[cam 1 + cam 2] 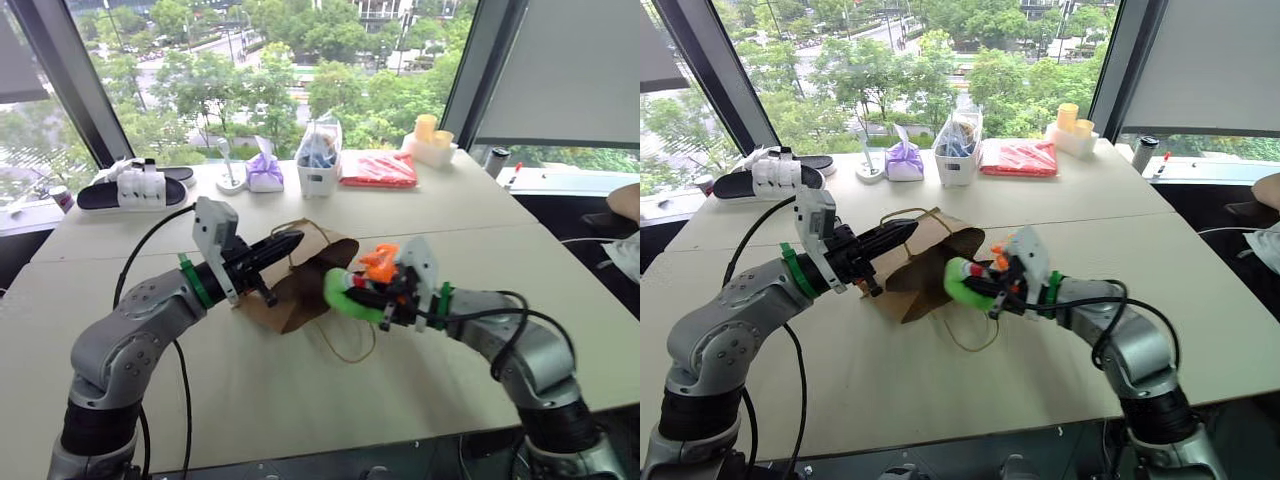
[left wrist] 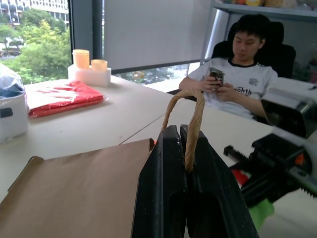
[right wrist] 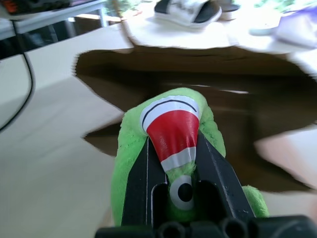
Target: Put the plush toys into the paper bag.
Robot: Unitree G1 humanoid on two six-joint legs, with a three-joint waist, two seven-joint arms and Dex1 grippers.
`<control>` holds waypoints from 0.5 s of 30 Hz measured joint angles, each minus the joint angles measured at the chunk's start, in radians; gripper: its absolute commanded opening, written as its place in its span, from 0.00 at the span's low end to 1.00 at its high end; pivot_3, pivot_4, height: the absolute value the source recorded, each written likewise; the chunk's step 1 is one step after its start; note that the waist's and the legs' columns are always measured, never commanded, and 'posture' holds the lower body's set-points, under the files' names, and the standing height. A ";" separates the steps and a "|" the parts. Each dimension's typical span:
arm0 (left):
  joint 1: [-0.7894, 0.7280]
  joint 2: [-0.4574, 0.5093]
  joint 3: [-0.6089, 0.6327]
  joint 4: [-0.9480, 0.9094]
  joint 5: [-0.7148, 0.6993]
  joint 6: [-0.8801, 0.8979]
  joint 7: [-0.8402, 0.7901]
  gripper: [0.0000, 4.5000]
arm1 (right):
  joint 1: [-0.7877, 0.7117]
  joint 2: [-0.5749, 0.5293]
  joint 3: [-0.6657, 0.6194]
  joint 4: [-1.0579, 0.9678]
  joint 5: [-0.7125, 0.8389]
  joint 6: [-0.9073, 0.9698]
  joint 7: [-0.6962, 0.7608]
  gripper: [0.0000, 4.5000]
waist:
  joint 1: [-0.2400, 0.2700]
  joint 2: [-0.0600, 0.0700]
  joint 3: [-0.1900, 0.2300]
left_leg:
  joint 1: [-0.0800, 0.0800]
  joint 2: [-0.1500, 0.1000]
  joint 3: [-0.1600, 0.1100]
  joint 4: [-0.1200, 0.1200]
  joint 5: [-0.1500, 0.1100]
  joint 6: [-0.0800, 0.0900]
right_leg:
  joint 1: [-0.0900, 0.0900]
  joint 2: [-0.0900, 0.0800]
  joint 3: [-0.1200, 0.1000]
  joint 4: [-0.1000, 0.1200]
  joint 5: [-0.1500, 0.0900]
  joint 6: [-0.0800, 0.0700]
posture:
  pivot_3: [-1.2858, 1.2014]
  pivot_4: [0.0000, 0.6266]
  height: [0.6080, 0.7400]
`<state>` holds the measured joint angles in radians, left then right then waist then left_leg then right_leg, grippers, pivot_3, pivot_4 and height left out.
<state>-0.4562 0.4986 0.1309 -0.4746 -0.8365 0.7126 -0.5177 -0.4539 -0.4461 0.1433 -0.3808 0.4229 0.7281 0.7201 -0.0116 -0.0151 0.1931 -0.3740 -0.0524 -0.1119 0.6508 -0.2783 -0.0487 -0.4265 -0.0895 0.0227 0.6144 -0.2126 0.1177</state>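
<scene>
Your green plush toy [image 1: 345,293] sits centre frame, pinched in the right gripper [image 3: 171,163], its long axis aimed at the dark mouth of the paper bag [image 1: 300,285] just left of it. An orange bit [image 1: 379,264] shows above that gripper; I can't tell if it's the second toy. The left gripper [image 2: 184,163] is pressed together on the twine handle [image 2: 190,119], holding the stiff creased kraft open. The fuzzy toy should squash in easily.
</scene>
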 measured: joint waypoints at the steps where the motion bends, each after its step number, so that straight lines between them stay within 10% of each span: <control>1: -0.002 -0.001 0.000 0.000 -0.004 0.003 0.000 0.00 | -0.005 0.034 0.031 0.016 -0.019 -0.016 -0.018 0.01 | -0.001 0.000 0.000 | 0.000 0.000 0.000 0.000 0.000 0.000 | 0.000 0.000 0.000 0.000 0.000 0.000 | 0.52 0.24 1.00; 15: -0.009 -0.026 0.001 -0.049 -0.135 0.086 0.056 0.00 | -0.132 0.283 0.166 0.362 -0.229 -0.287 -0.144 0.01 | -0.006 0.000 0.000 | 0.000 0.000 0.000 -0.001 0.000 0.000 | -0.001 0.000 0.000 0.001 0.000 0.000 | 0.52 0.24 1.00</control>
<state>-0.4647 0.4725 0.1315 -0.5237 -0.9714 0.7983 -0.4612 -0.5857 -0.1634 0.3089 -0.0186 0.1940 0.4412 0.5758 -0.0175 -0.0149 0.1932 -0.3735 -0.0524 -0.1122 0.6501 -0.2780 -0.0491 -0.4277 -0.0892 0.0228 0.6155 -0.2124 0.1175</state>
